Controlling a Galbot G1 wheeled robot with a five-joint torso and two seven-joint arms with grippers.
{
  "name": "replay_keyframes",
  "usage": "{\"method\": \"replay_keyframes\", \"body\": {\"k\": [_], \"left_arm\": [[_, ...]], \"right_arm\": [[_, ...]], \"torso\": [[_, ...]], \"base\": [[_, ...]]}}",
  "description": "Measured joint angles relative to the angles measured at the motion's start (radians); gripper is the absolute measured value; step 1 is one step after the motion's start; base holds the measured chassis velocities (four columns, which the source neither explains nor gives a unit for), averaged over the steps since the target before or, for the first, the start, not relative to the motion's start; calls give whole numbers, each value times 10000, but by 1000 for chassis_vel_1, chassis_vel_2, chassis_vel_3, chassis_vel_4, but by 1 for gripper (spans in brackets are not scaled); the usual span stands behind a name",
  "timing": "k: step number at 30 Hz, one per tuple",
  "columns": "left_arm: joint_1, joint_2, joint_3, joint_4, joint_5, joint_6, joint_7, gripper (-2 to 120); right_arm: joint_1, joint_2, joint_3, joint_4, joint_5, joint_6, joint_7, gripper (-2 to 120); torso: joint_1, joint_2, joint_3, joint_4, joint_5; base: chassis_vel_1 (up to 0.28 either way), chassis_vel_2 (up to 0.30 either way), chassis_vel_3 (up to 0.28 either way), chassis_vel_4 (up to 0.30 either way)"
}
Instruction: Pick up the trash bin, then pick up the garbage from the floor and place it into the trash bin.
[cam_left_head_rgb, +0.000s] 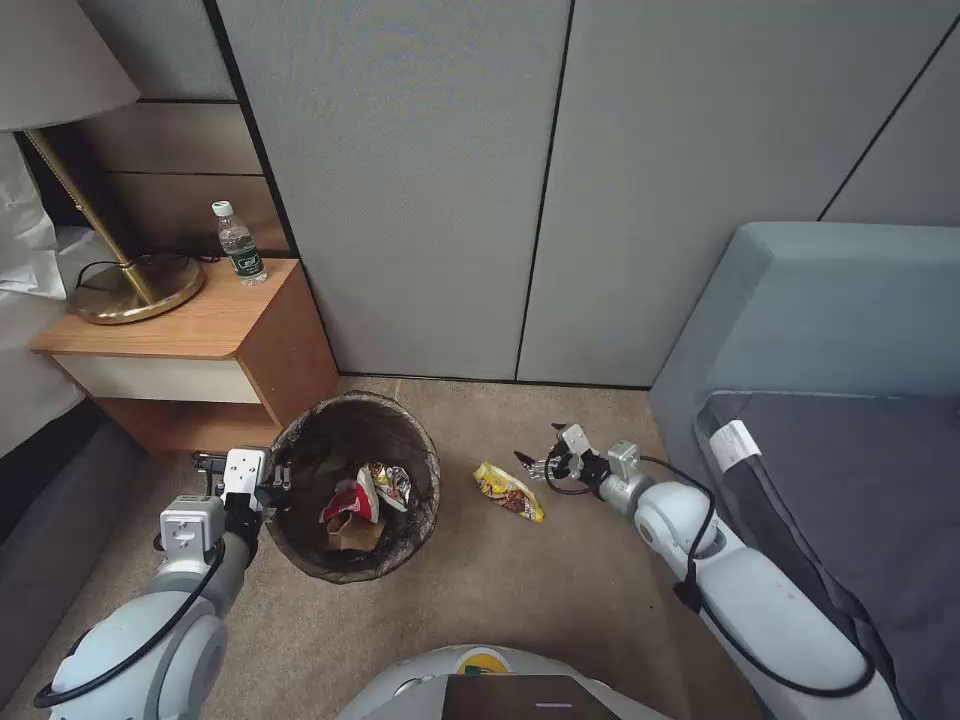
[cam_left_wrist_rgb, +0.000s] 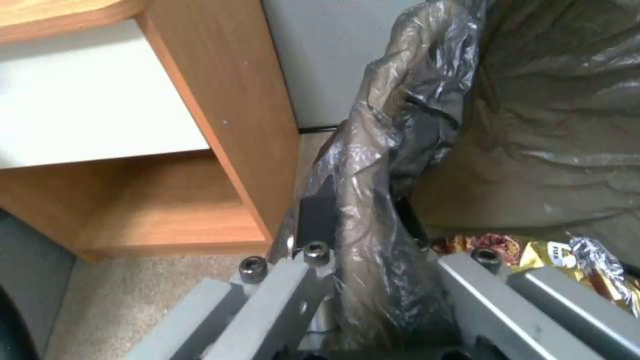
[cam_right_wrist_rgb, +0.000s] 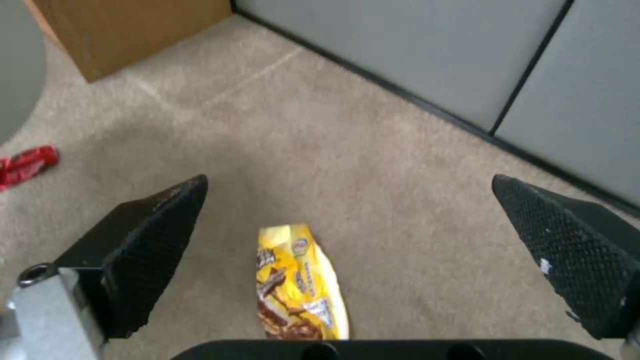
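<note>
The trash bin (cam_left_head_rgb: 352, 487) was held above the carpet just beside the wooden nightstand (cam_left_head_rgb: 190, 340). The left gripper (cam_left_head_rgb: 270, 487) was clamped on the bin's rim, on the side nearest the nightstand. A red carton, a tan bag and a shiny wrapper already lay inside the bin. One yellow wrapper (cam_left_head_rgb: 509, 491) lay on the floor near the bin, on the side away from the nightstand. The right gripper (cam_left_head_rgb: 535, 462) hung just beside it with its fingers spread wide and nothing in them. So the step looked like picking up the yellow wrapper. Next the spread fingers would need to come down around it and close. The left wrist view showed the bag pinched at the rim. The right wrist view showed a small red piece (cam_right_wrist_rgb: 25, 165) on the carpet farther off.
</note>
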Motion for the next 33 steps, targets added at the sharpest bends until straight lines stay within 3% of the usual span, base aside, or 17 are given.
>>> {"method": "replay_keyframes", "body": {"k": [14, 33], "left_arm": [[35, -69, -29, 6, 35, 0, -1, 3], [9, -220, 269, 7, 337, -35, 5, 3]], "right_arm": [[1073, 808, -1500, -2295, -347, 14, 54, 100], [1372, 1496, -1783, -4162, -1079, 897, 75, 100]], "torso": [[0, 0, 0, 1, 1], [0, 0, -1, 0, 0]], "base": [[0, 0, 0, 0], [0, 0, 0, 0]]}}
